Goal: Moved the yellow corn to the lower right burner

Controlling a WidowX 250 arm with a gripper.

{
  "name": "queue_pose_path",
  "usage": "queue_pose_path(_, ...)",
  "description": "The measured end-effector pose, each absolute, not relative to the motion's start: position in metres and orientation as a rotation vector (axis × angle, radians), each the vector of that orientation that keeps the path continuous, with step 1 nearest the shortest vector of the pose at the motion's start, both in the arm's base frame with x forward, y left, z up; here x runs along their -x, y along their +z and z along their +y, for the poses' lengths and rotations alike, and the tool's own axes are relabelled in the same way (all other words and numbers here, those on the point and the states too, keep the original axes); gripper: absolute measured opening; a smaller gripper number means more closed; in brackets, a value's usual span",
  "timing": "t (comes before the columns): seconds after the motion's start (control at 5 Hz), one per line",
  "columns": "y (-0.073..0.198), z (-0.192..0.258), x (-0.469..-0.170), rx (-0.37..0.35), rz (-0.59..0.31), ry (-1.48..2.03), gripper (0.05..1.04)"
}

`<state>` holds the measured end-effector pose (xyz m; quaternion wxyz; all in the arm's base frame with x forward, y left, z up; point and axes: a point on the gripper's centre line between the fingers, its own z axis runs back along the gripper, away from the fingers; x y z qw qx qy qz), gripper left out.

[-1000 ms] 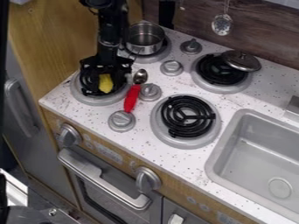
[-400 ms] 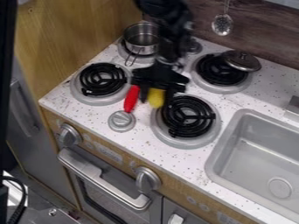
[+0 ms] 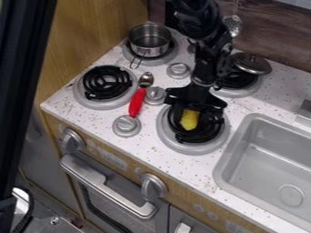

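The black gripper (image 3: pixel 193 113) hangs over the lower right burner (image 3: pixel 184 146), covering the rear of its black coil. Between its fingers is the yellow corn (image 3: pixel 189 120), upright and held, with its lower end over the middle of the coil. Whether the corn touches the coil, I cannot tell. The corn's upper end is hidden by the gripper.
A red-handled spoon (image 3: pixel 137 101) lies left of the gripper, among the stove knobs. At the back left stands a metal pot (image 3: pixel 149 40), and a lid (image 3: pixel 251 63) rests on the back right burner. The sink (image 3: pixel 243 154) is to the right.
From the lower left burner, the gripper has moved right across the stove with the corn, passing over the spoon and knobs to the lower right burner. The spoon and pot have stayed put.
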<state>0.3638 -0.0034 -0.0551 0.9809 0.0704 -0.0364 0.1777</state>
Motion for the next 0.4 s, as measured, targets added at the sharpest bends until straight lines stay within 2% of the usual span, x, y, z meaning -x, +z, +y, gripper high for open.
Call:
queue_pose_path(0.2,-0.0566,-0.0089,-0.363,-0.113,-0.045,0.346,0.662)
queue_pose_path(0.4,-0.0579,-0.0091,-0.3599,-0.086,-0.024,0.359,0.812)
